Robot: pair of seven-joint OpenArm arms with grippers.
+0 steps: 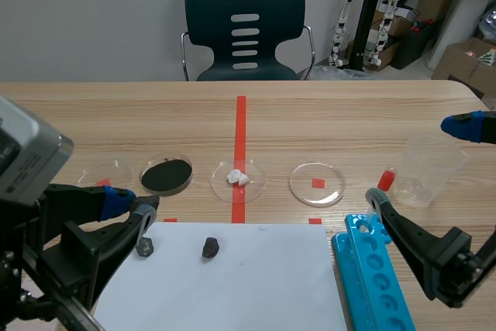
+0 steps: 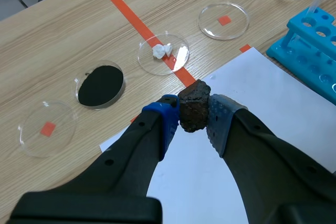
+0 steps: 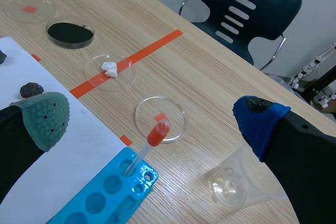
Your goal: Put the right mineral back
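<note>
Mineral (image 2: 194, 104) pinched in left hand (image 2: 192, 118).

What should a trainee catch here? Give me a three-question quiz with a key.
1. True or false: the left gripper is shut on a rock.
2. The right gripper is: A open, B shut on nothing, C shut on a rock.
3. Fill in: the dropper stands in the ___ rack.
Key: 1 true; 2 A; 3 blue.
</note>
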